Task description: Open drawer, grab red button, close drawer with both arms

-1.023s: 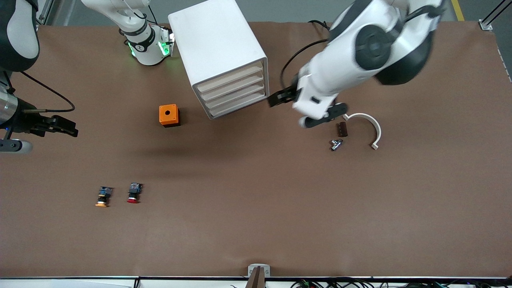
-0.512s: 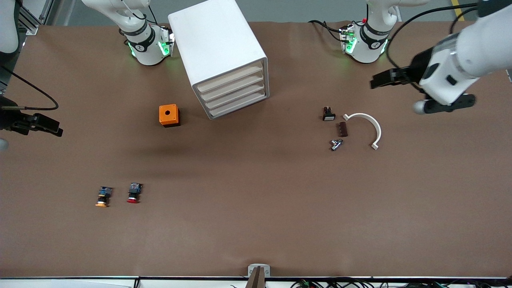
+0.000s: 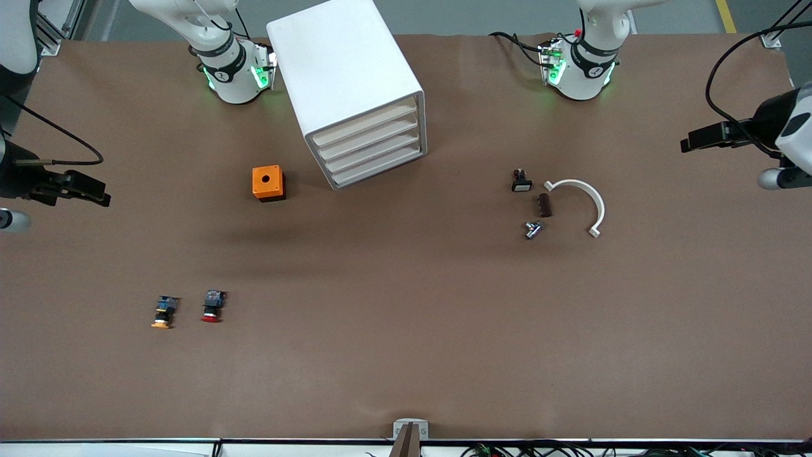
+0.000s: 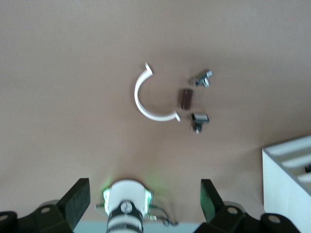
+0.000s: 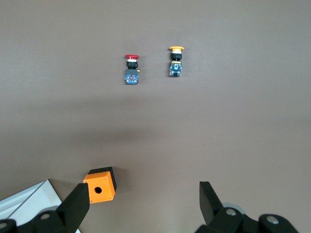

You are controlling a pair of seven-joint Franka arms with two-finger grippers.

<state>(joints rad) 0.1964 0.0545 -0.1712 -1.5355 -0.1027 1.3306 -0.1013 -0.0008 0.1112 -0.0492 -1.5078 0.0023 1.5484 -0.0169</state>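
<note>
The white cabinet [image 3: 346, 82] stands near the robots' bases with its four drawers [image 3: 371, 147] all shut; its corner shows in the left wrist view [image 4: 291, 179]. The red-headed button [image 3: 211, 306] lies on the table nearer the front camera, toward the right arm's end, and shows in the right wrist view [image 5: 131, 68]. My left gripper [image 3: 698, 141] is open and empty, raised at the left arm's end of the table, and shows in the left wrist view [image 4: 146, 204]. My right gripper [image 3: 92, 193] is open and empty, raised at the right arm's end, and shows in the right wrist view [image 5: 143, 204].
An orange-headed button [image 3: 163, 312] lies beside the red one. An orange cube with a round hole [image 3: 268, 183] sits by the cabinet. A white curved clip [image 3: 587, 202], a brown block [image 3: 543, 205], a small black part [image 3: 521, 181] and a metal piece [image 3: 533, 229] lie toward the left arm's end.
The left arm has swung away from the cabinet's front to the left arm's end of the table. The right gripper has shifted slightly. The drawers stay shut.
</note>
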